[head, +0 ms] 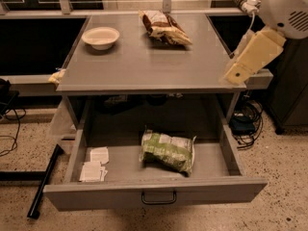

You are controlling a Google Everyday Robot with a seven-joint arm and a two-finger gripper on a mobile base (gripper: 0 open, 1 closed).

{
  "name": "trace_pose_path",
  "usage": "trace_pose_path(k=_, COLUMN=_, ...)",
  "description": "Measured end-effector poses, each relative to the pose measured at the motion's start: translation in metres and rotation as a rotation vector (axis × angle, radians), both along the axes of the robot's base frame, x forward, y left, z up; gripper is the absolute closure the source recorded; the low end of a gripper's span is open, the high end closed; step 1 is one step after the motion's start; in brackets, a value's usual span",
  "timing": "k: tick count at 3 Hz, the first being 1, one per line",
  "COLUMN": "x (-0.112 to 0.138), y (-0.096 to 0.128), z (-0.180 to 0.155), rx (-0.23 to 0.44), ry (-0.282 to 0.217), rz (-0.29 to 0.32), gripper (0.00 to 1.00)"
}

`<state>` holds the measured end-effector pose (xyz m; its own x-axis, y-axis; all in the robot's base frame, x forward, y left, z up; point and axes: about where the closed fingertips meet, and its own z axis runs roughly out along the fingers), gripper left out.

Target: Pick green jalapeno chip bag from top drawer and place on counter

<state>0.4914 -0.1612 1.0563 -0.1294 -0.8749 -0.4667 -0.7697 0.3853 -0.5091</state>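
Note:
The green jalapeno chip bag (pixel 168 151) lies crinkled in the middle of the open top drawer (pixel 154 195), which is pulled out toward me with its dark loop handle at front centre. The counter (pixel 144 64) is the flat grey top above the drawer. My gripper (pixel 237 74) is cream coloured and hangs at the right edge of the counter. It is well above and to the right of the bag, points down-left and holds nothing that I can see.
A white bowl (pixel 101 36) sits at the counter's back left and a brown-and-cream chip bag (pixel 164 28) at the back middle. White packets (pixel 94 165) lie in the drawer's left part. Cables (pixel 245 124) lie on the floor at right, and a black bar (pixel 43 184) at left.

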Motion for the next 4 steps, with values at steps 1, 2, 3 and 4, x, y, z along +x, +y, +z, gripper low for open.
trace_pose_path(k=1, x=0.003, y=0.020, z=-0.036, rx=0.049, ry=0.015, rz=0.054, gripper=0.00)
trace_pose_path(k=2, x=0.015, y=0.045, z=-0.106, rx=0.115, ry=0.045, rz=0.103, gripper=0.00)
trace_pose_path(k=3, x=0.037, y=0.063, z=-0.175, rx=0.167, ry=0.065, rz=0.124, gripper=0.00)
trace_pose_path(k=4, x=0.037, y=0.063, z=-0.175, rx=0.166, ry=0.065, rz=0.125, gripper=0.00)
